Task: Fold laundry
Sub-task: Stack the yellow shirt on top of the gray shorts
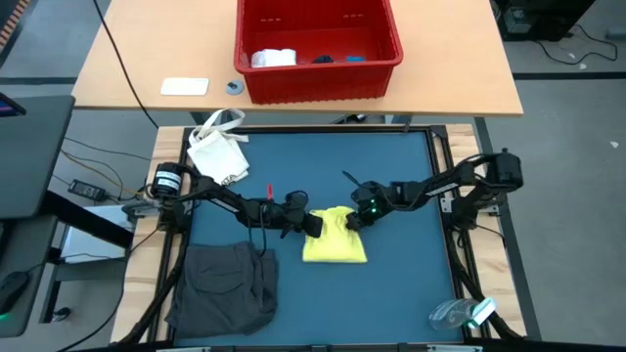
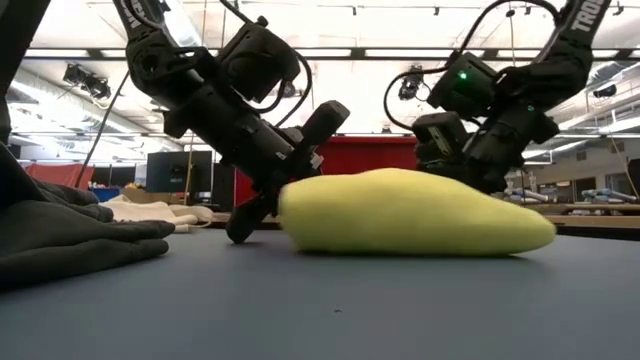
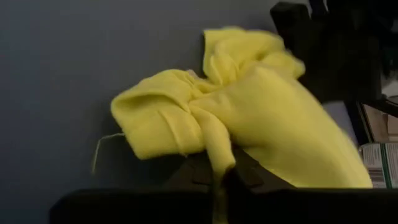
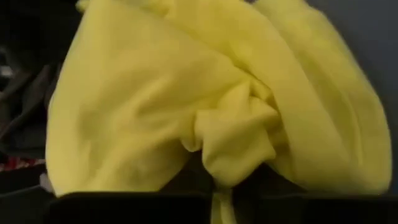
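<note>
Both arms reach inward from the 2 sides of the surface and meet near its middle, each stretched low and bent at the elbow. The left tool (image 1: 311, 224) points toward the right arm, tilted down with its tip close to the surface, and its 2 fingers are pressed together on a pinch of yellow T-shirt (image 1: 335, 238). The right tool (image 1: 358, 219) points toward the left arm, and its fingers also pinch a fold of the same cloth.

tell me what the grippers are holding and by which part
Both hold the yellow T-shirt: left gripper pinches a fold at its left edge, right gripper a bunched fold at its right.
</note>
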